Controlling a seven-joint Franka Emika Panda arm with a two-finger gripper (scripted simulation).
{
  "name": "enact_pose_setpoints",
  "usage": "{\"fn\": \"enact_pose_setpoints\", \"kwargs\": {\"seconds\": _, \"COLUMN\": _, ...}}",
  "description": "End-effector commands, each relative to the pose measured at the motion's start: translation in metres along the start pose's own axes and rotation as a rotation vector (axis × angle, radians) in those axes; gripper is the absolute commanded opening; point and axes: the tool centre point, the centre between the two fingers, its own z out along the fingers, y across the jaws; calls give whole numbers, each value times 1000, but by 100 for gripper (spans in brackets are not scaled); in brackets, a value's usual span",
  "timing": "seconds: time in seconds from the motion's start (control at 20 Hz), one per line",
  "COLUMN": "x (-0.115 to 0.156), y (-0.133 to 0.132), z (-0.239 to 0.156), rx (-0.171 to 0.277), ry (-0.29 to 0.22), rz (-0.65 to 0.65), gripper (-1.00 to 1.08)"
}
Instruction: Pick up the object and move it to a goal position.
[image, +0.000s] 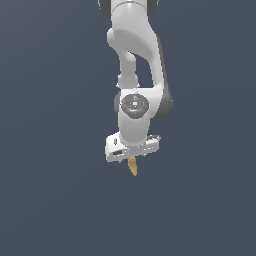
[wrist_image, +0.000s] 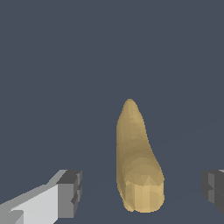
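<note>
The object (wrist_image: 138, 166) is a small yellow-tan lumpy piece with a tapered end. In the wrist view it sits between my two dark fingertips (wrist_image: 72, 190), with a visible gap on each side, so neither pad touches it. My gripper (wrist_image: 142, 190) is open around it. In the exterior view the white gripper (image: 132, 159) covers most of the object (image: 133, 167); only its pointed end sticks out from under the hand. The fingers themselves are hidden there.
A plain dark blue-grey surface (image: 50, 200) fills both views. The white arm (image: 135, 60) reaches in from the top of the exterior view. No goal marker shows.
</note>
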Motion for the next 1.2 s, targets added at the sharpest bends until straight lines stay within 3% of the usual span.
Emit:
{"fn": "enact_pose_setpoints", "kwargs": {"seconds": 0.0, "x": -1, "y": 0, "z": 14, "rx": 0, "ry": -1, "rz": -1, "gripper": 100}}
{"fn": "enact_pose_setpoints", "kwargs": {"seconds": 0.4, "x": 1, "y": 0, "z": 26, "rx": 0, "ry": -1, "rz": -2, "gripper": 100}}
{"fn": "enact_pose_setpoints", "kwargs": {"seconds": 0.45, "x": 1, "y": 0, "z": 26, "rx": 0, "ry": -1, "rz": -2, "gripper": -100}}
{"fn": "enact_pose_setpoints", "kwargs": {"seconds": 1.15, "x": -1, "y": -1, "z": 23, "rx": 0, "ry": -1, "rz": -2, "gripper": -100}}
